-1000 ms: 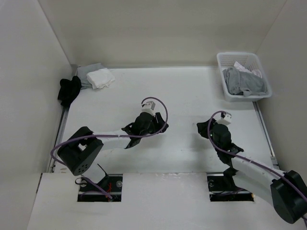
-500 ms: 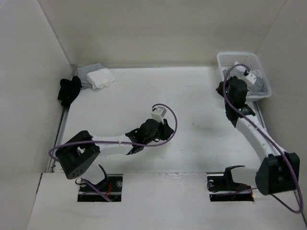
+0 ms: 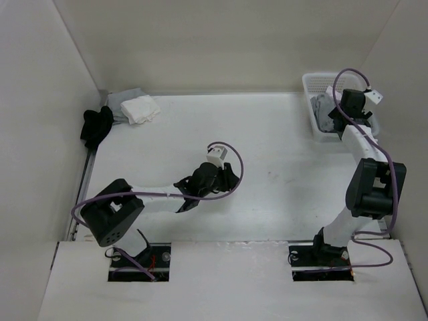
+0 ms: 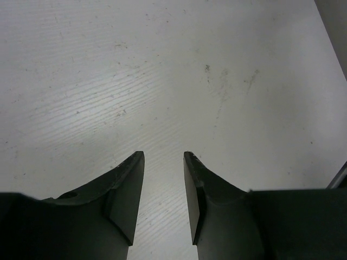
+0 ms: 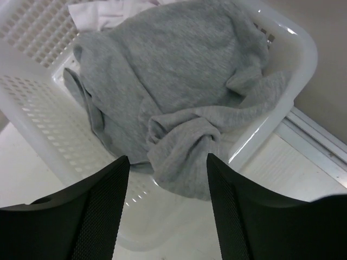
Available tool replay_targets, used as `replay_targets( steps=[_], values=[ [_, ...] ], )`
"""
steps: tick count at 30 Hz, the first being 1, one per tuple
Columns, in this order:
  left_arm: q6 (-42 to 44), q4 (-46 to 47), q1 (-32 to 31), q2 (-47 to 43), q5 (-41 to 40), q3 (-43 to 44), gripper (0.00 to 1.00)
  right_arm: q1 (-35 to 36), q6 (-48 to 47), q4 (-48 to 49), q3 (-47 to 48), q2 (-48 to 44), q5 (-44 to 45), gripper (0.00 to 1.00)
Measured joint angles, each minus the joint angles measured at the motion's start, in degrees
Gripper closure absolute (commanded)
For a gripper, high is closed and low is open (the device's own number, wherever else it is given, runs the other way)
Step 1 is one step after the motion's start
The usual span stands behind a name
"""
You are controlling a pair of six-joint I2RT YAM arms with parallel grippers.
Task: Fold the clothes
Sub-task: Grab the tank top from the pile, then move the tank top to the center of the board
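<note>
The clothes [image 5: 173, 81], a plain grey garment, lie crumpled in the white basket [image 5: 32, 108] at the back right of the table. One bunched fold hangs over the basket's near rim. My right gripper [image 5: 167, 158] hovers open just above that fold, its fingers either side of it and not touching. From above, the right gripper [image 3: 341, 112] covers much of the clothes [image 3: 325, 117]. My left gripper [image 4: 163, 154] is open over bare white table near the middle, with nothing between its fingers; from above the left gripper [image 3: 226, 179] is apart from any cloth.
A white-and-pale-pink garment [image 5: 108, 13] lies under the grey one in the basket [image 3: 309, 83]. A folded grey and white pile [image 3: 137, 107] and a small black garment [image 3: 97, 126] sit at the back left. Walls close in the table on three sides.
My right arm swung from the table's front right up to the basket and now stands over the grey garment. My left gripper shifted slightly to the right.
</note>
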Motion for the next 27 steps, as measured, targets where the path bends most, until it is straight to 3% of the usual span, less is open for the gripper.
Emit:
replay_targets(
  steps=[7,9,10,11,13,19,23,27],
  values=[
    [-1.7,2.1,1.5,1.9,2.6,-1.3,0.64,0.3,-2.4,-2.7,0.6,1.0,0.4,0.33],
    [-2.2,2.7,1.9,1.9,3.2,-1.9,0.63,0.2,-2.7,-3.7,2.5,3.6,0.4,0.40],
    [-2.4,3.0,2.1,1.9,3.5,-2.2,0.63,0.2,-2.9,-3.9,3.0,4.6,0.3,0.46],
    [-2.6,3.3,2.3,1.9,3.7,-2.4,0.63,0.2,-2.8,-4.2,3.4,5.9,0.2,0.72],
    [-2.8,3.6,2.8,1.9,3.9,-2.6,0.63,0.3,-3.1,-5.1,3.4,7.3,-0.3,0.99],
    [-3.1,4.8,2.9,1.9,4.3,-2.7,0.63,0.2,0.5,-4.0,1.1,4.0,-1.5,1.00],
    [-3.3,5.3,3.5,1.9,4.4,-3.0,0.63,1.7,1.7,2.2,-6.0,-12.7,-1.3,1.00],
    [-4.2,5.9,4.9,1.9,4.5,-4.1,0.63,8.7,1.5,9.2,-5.0,-30.3,-0.6,1.00]
  ],
)
